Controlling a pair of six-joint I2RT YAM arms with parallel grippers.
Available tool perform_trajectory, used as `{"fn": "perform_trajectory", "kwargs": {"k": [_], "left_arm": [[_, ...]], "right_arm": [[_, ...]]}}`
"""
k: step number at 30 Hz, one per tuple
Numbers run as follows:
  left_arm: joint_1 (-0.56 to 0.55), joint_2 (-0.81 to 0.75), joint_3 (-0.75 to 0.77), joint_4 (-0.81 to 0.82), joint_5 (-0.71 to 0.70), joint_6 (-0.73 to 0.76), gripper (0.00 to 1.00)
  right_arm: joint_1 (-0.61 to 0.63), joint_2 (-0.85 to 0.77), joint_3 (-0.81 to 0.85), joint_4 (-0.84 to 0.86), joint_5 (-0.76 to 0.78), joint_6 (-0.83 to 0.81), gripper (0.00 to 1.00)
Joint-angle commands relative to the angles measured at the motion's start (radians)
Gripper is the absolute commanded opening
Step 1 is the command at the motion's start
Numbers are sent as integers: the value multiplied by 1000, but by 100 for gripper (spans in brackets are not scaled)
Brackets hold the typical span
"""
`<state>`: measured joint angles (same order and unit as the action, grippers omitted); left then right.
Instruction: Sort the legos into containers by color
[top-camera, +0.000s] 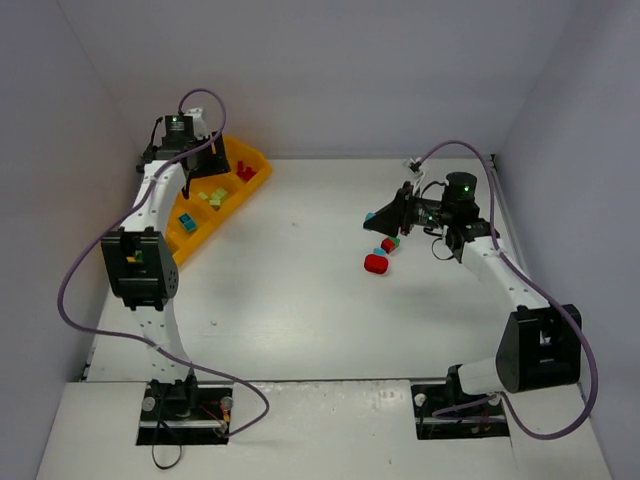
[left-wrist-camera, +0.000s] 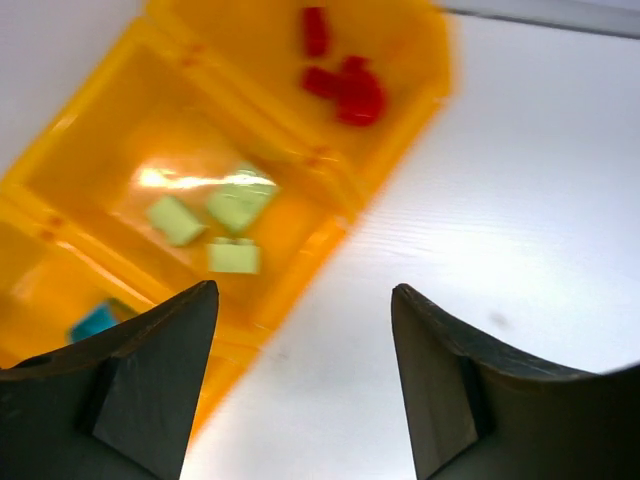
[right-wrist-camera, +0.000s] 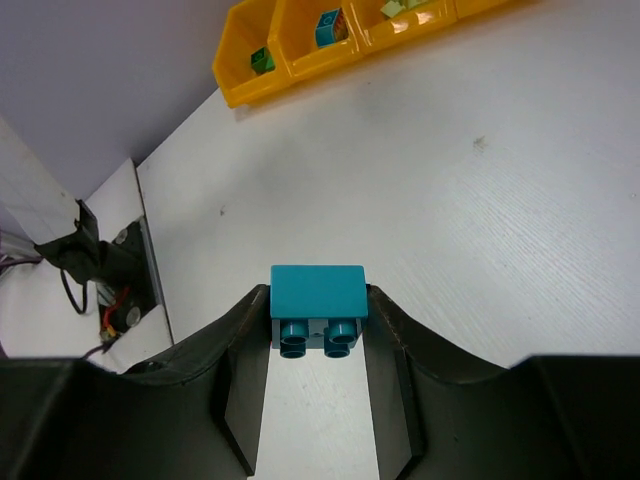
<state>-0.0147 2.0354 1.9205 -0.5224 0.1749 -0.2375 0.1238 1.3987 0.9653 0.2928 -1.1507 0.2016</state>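
Observation:
The orange-yellow tray (top-camera: 258, 181) lies at the far left. Its compartments hold red bricks (left-wrist-camera: 340, 78), yellow-green bricks (left-wrist-camera: 215, 228), a teal brick (left-wrist-camera: 95, 322) and a green brick (right-wrist-camera: 262, 60). My left gripper (left-wrist-camera: 300, 300) is open and empty, hovering over the tray's right rim (top-camera: 210, 160). My right gripper (right-wrist-camera: 318, 322) is shut on a teal brick (right-wrist-camera: 318, 298), studs toward the camera, held above the table right of centre (top-camera: 372, 216). Below it on the table lie a red half-round (top-camera: 376, 264), a red-and-green stack (top-camera: 390, 243) and a small teal piece (top-camera: 379, 251).
Grey walls close in the table at the back and on both sides. The tray also shows at the top of the right wrist view (right-wrist-camera: 300, 45). The left arm's base and cables (right-wrist-camera: 105, 290) show at the left edge of that view.

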Motion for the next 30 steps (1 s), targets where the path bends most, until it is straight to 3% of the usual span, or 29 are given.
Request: {"fn": "perform_trajectory", "kwargs": {"k": [1, 7, 14, 24, 30], "left_arm": [[-54, -162, -5, 32, 270, -130, 66], [-241, -208, -20, 3, 536, -221, 68], [-375, -213, -2, 13, 678, -306, 69], [-447, -187, 26, -34, 844, -292, 69], [-499, -127, 93, -178, 802, -208, 69]], "right_arm": [[48, -90, 24, -3, 63, -120, 6], [196, -138, 36, -101, 284, -338, 7], [223, -178, 38, -110, 425, -418, 9], [223, -161, 46, -129, 399, -453, 11], [223, -156, 47, -132, 378, -455, 12]]}}
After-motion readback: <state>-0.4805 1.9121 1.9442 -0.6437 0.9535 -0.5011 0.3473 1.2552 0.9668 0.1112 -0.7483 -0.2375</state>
